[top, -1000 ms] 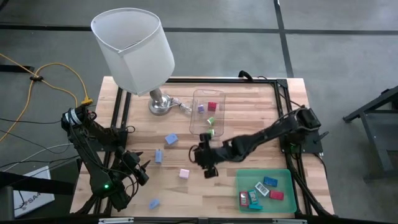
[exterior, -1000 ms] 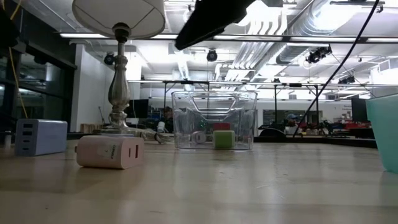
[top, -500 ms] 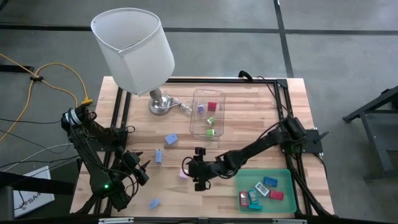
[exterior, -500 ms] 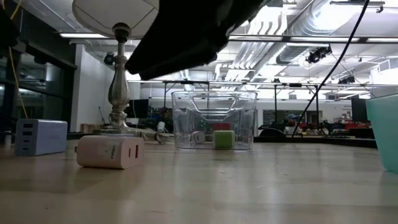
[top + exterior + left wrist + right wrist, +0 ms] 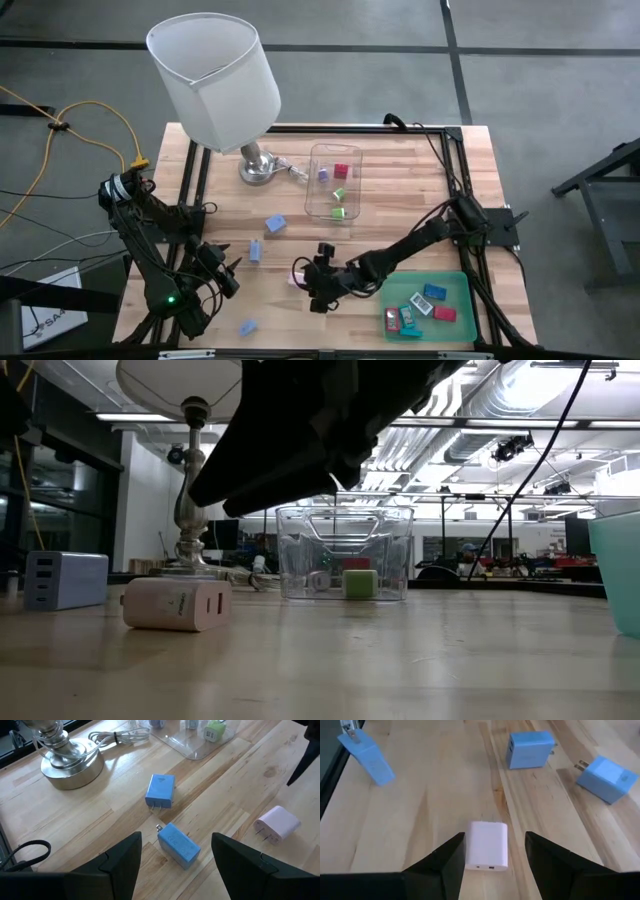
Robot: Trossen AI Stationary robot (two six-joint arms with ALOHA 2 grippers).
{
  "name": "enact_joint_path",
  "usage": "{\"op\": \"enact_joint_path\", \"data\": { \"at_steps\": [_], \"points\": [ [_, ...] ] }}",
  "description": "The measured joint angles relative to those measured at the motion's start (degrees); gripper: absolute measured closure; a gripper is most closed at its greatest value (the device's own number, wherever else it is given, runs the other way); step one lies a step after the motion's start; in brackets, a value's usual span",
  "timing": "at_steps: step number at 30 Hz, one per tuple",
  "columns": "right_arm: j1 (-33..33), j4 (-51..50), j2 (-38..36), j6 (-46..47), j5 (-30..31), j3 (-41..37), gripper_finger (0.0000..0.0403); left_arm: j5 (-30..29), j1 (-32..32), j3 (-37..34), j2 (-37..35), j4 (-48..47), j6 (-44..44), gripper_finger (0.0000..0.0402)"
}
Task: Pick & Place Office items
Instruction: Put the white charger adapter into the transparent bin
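**benchbot:** Wooden worktop [image 5: 400, 190] is the base of it all, and the lamp [image 5: 215, 70] hogs the far left corner, so I work the near half. Clear plastic box [image 5: 333, 182] sits mid-worktop toward the far edge with a red, a purple and two green bits in it. Flat green tray [image 5: 458, 283] is at the near right corner, already carrying a few sorted pieces.

**deskjockey:** So what's your right arm reaching for?

**benchbot:** Pink plug block [image 5: 487, 845], lying flat near the near edge, about midway along it. My right gripper [image 5: 492, 851] hangs over it, fingers spread wide with one on each side, nothing held yet. Straddling it that way looks like the setup for a straight pinch.

**deskjockey:** And the blue ones?

**benchbot:** Two blue blocks [image 5: 161, 790] [image 5: 178, 845] lie toward the left, between lamp and near edge, and a light blue one [image 5: 247, 326] by the near left corner. My left gripper [image 5: 175, 865] waits at that near left corner, fingers wide apart, empty.
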Motion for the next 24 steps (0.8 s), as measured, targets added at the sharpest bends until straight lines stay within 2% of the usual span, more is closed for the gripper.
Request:
{"op": "enact_joint_path", "data": {
  "at_steps": [7, 9, 24],
  "points": [
    [0.1, -0.6, 2.6, 1.3, 0.0, -0.2, 0.0211, 0.0, 0.0, 0.0, 0.0, 0.0, 0.0, 0.0170],
    [0.1, 2.2, 3.5, 2.0, -0.7, 0.1, 0.0211, 0.0, 0.0, 0.0, 0.0, 0.0, 0.0, 0.0170],
    [0.4, 2.4, 3.8, 3.2, 0.0, 0.0, 0.0211, 0.1, 0.0, 0.0, 0.0, 0.0, 0.0, 0.0170]
  ]
}}
